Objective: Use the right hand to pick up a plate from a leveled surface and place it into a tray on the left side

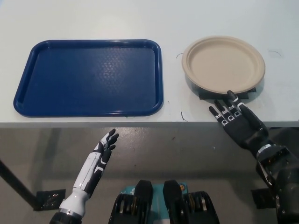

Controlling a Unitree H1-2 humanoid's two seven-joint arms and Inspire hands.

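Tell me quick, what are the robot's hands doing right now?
Left hand: open, holding nothing, below the table edge.
Right hand: open, holding nothing, by the paper plate.

Bright, even overhead light washes the white tabletop (93,18); beyond the right robot hand (236,121), focus stays sharp.

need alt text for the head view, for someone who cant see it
The robot's black right hand, open, reaches over the near table edge, fingertips at the rim of a beige plate that sits on a dark pad. A blue tray lies apart to the plate's left on the white table. The white left hand hangs open below the table edge.
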